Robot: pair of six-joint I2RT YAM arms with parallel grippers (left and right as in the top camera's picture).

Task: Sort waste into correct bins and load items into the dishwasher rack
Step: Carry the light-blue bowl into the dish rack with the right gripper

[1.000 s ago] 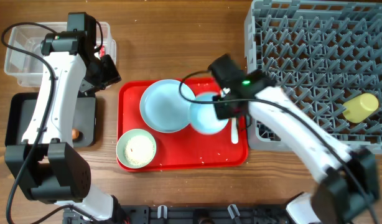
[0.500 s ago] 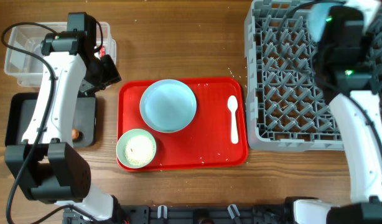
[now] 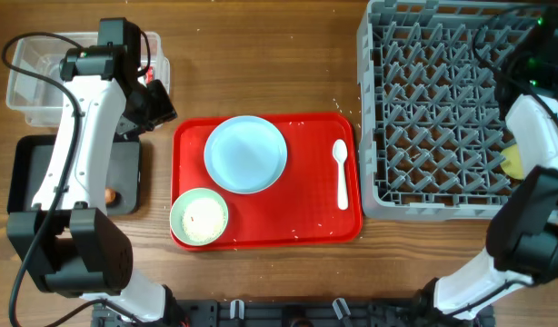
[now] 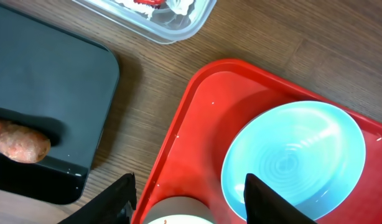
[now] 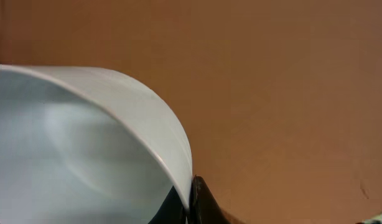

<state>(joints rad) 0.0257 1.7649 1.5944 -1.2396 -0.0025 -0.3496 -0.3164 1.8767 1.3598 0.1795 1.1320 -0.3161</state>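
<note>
My right gripper (image 5: 191, 199) is shut on the rim of the pale-blue bowl (image 5: 85, 155), which takes up the lower left of the right wrist view. In the overhead view the right arm (image 3: 533, 109) reaches over the far right of the grey dishwasher rack (image 3: 424, 100), and the bowl is out of sight. A yellow cup (image 3: 514, 162) lies in the rack, partly behind the arm. The pale-blue plate (image 3: 245, 153), the pale-green bowl with rice (image 3: 199, 216) and the white spoon (image 3: 341, 173) sit on the red tray (image 3: 306, 218). My left gripper (image 4: 191, 205) is open and empty above the tray's left edge.
The clear tub (image 3: 34, 82) stands at the back left and holds a red wrapper and a white tissue (image 4: 160, 5). The black tray (image 3: 38, 173) in front of it holds a carrot piece (image 3: 110, 194). Loose rice grains lie on the red tray.
My right arm lifted the pale-blue bowl off the red tray and swung it right, over the rack to its far right side. The left arm has not moved.
</note>
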